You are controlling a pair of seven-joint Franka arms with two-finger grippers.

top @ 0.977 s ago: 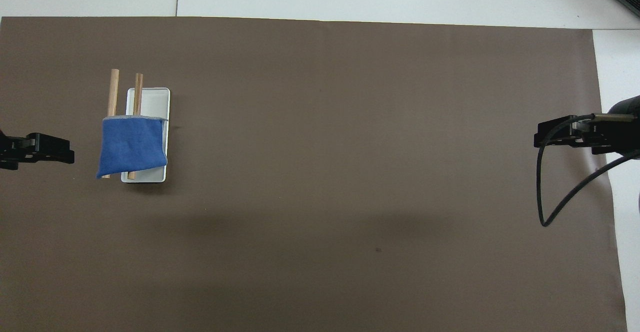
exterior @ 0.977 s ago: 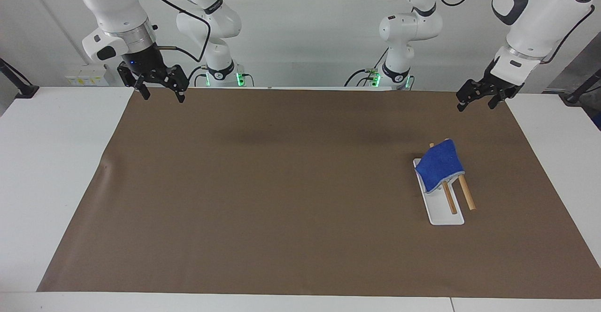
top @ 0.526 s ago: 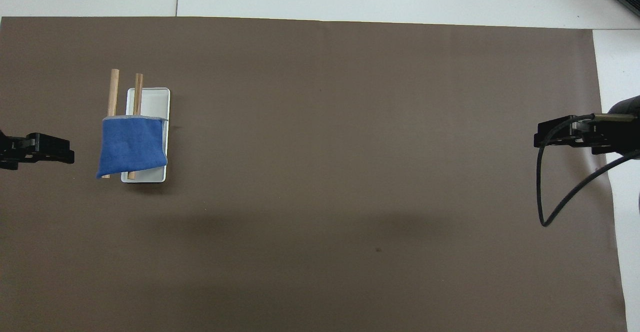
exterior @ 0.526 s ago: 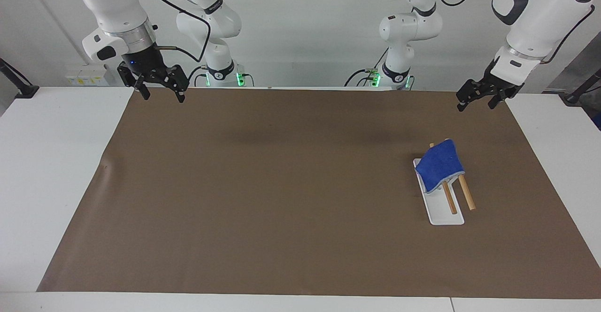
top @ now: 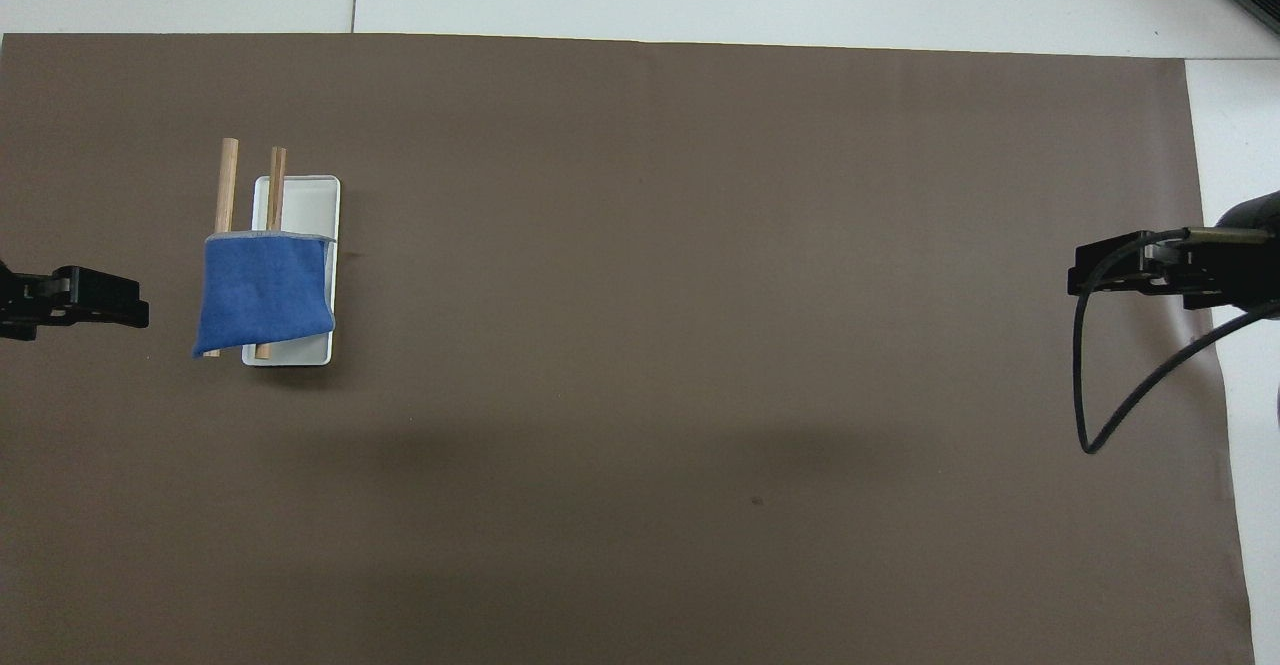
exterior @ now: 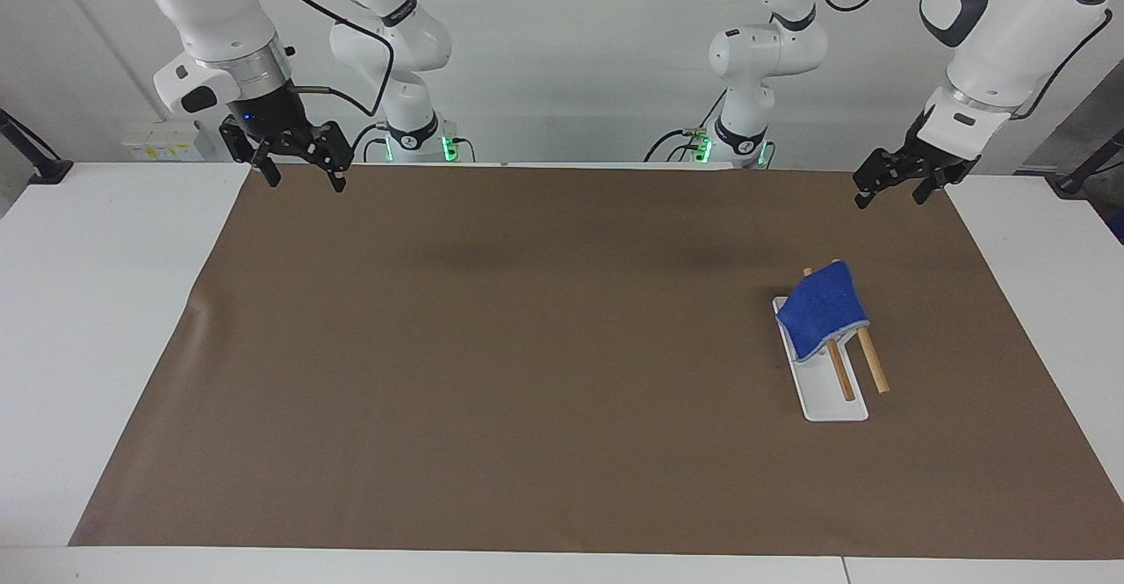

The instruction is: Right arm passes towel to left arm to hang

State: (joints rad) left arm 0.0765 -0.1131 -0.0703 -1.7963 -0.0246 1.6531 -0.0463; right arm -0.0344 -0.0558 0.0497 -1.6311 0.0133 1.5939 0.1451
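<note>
A robotics lab — two white robot arms (exterior: 1001, 31) stand at a white desk (exterior: 97, 320). A brown mat (exterior: 527, 347) covers it. Bare white wall (exterior: 571, 39), loose cables — nothing domestic.

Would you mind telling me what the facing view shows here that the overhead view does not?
Only the facing view shows the bases of both arms, and that the left gripper and right gripper hang open and empty above the mat's corners. Only the overhead view shows the towel's flat outline across both wooden rods. Both show the towel draped on the white rack, at the left arm's end of the table.
</note>
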